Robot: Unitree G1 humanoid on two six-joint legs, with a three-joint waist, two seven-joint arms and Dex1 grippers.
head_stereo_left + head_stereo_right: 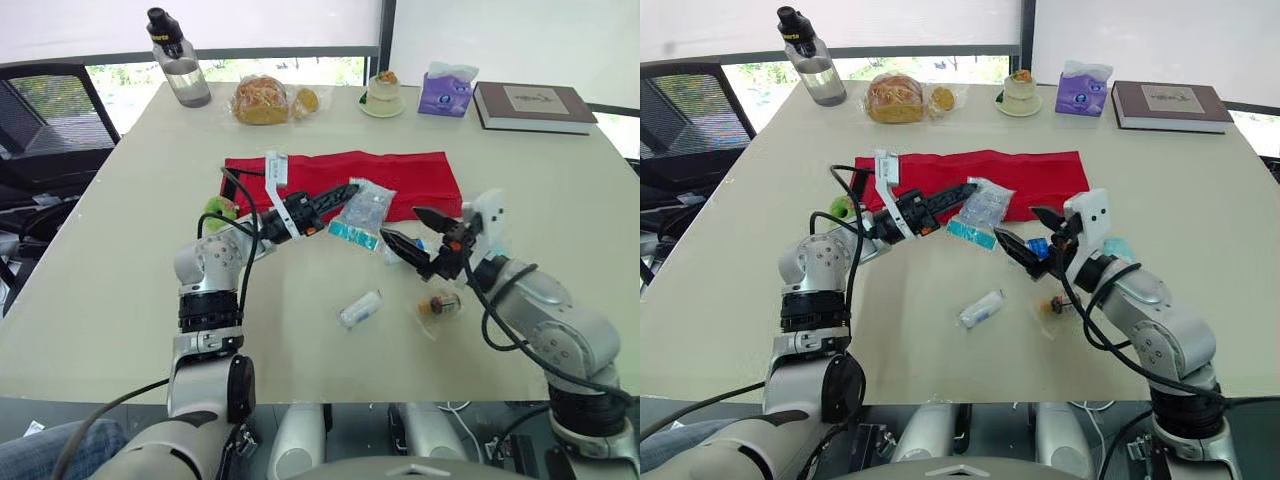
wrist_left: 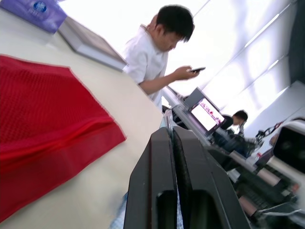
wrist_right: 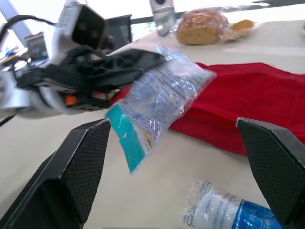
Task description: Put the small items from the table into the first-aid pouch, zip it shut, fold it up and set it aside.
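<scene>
The pouch (image 3: 257, 95) reads as red cloth: a fine open mesh, matt, with a denser stitched hem along the edge. The packet (image 3: 162, 100) is thin clear plastic, crinkled and glossy, with a flat teal strip at one end. On the right gripper (image 1: 400, 224) the pads (image 3: 83, 162) are matt black with a fine knurled grain. The left gripper (image 2: 172, 131) is smooth black plastic with a faint sheen. The bench (image 1: 130, 290) is smooth, matt and cream. The wrapped roll (image 1: 360, 309) lies in shiny clear film. The bottle (image 1: 182, 65) is see-through plastic with a black cap.
</scene>
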